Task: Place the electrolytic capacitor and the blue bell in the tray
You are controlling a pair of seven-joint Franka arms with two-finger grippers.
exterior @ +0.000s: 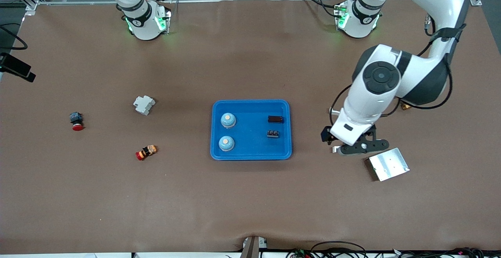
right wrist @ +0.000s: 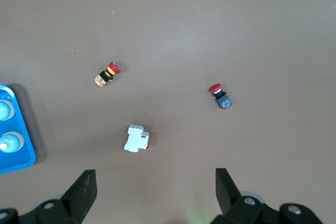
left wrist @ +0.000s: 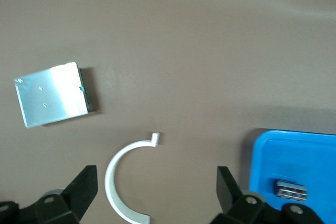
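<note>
Tray (exterior: 251, 105) near table middle, holding two blue bells (exterior: 228, 120) toward the right arm's end and two small dark parts (exterior: 275, 119) toward the left arm's end. Left gripper (exterior: 362, 147) spread wide, empty, over bare table between tray and silver plate (exterior: 388, 165), above a white curved piece (left wrist: 122, 182). Right gripper (right wrist: 152, 192) spread wide, empty, up high over white breaker (exterior: 143, 105). Red button (exterior: 76, 121) and orange-red button (exterior: 146, 152) well apart from tray, toward the right arm's end.

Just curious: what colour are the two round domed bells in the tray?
Light blue domed bells with pale tops, clearest in front view.
</note>
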